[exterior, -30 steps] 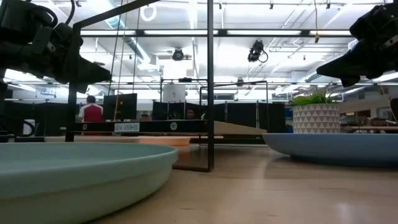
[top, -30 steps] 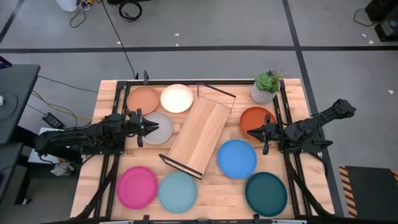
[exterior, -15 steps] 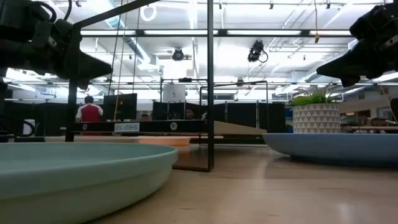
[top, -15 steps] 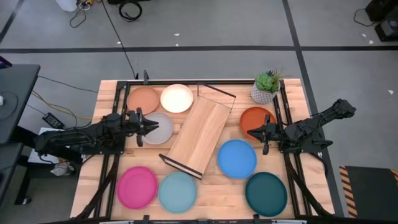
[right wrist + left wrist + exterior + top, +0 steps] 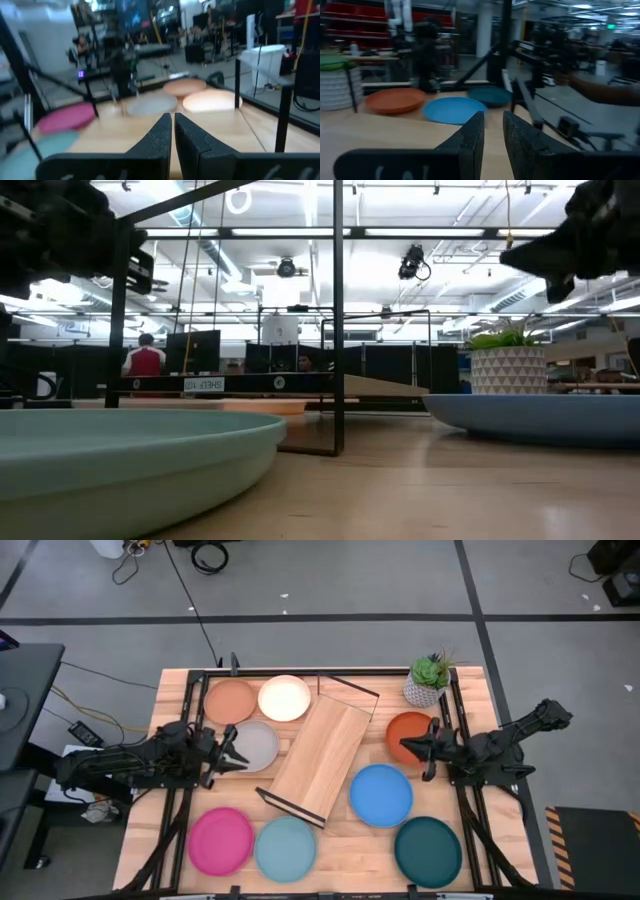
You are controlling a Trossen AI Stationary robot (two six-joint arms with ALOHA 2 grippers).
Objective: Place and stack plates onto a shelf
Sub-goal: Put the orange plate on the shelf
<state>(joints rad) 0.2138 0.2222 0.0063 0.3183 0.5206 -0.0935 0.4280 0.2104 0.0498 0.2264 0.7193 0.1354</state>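
Wooden table, eight plates, empty angled shelf, potted plant

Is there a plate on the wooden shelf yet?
No, in the high view the shelf board is bare, and all eight plates, like the blue plate beside it, lie on the table around it.

I see the shelf lying diagonally mid-worktop, its board bare, with black wire frames at both ends blocking entry there (the long sides look open). Plates ring it: grey plate just beside its left edge, blue plate near its right. My left pincer hangs over the grey plate's rim, my right pincer over the orange-red plate. The potted plant crowds the far right corner.
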